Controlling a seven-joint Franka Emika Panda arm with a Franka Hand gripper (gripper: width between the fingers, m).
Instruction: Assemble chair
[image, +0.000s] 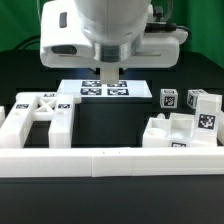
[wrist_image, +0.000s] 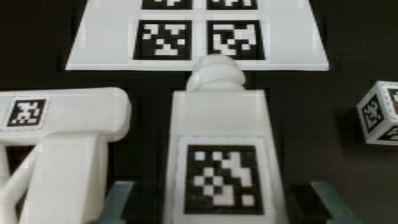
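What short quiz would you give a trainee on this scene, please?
1. True or false: the gripper is shut on the tagged chair part between its fingers.
2. What lies just past that part's rounded peg end? A) the marker board B) the border rail C) a loose cube
3. How many tags does the marker board carry?
Key: 1. True; the fingers grip the part from either side. 2. A. 3. Four.
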